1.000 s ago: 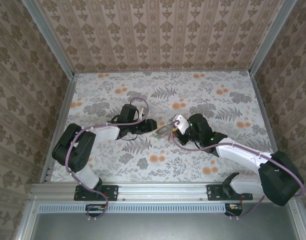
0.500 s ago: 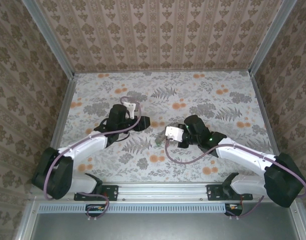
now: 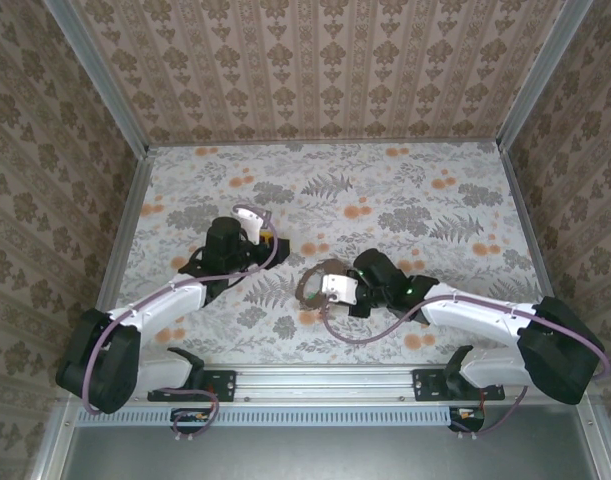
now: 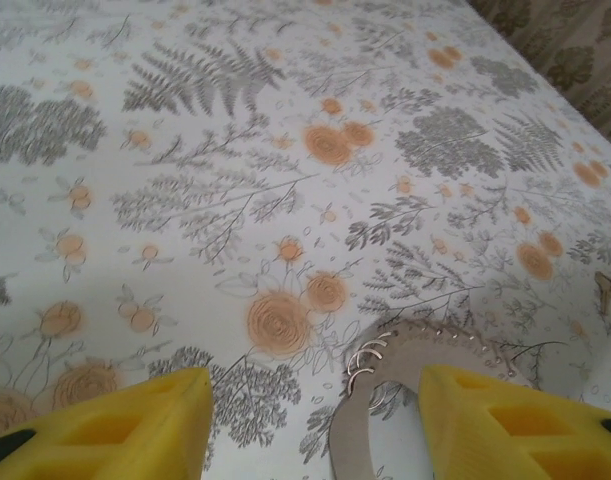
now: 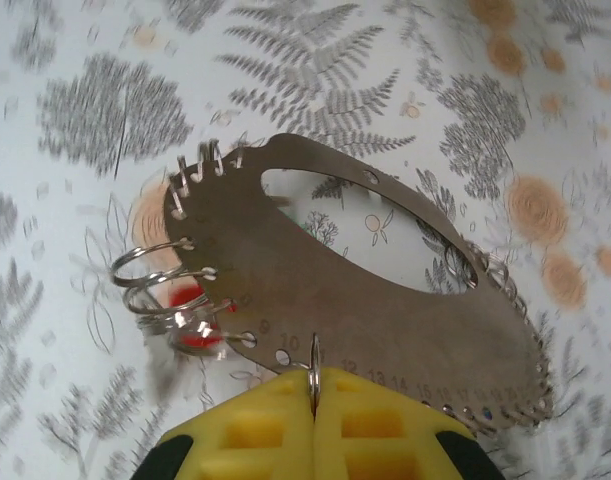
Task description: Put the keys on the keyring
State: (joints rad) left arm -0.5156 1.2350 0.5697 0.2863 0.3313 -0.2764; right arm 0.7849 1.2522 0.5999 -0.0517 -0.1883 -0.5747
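The right pincer (image 5: 313,385), pinching the rim of the keyring (image 5: 385,300), has drawn it back toward the robot over the surface (image 4: 285,150); the left pincer (image 4: 305,420) (spread, empty) has backed away, so threading looks paused.

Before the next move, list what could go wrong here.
1. The right gripper pinches the keyring only at its rim; it could slip or swing.
2. The left gripper is open and empty near the keyring; closing in, it might knock it.
3. The small rings stick out loosely and could snag.
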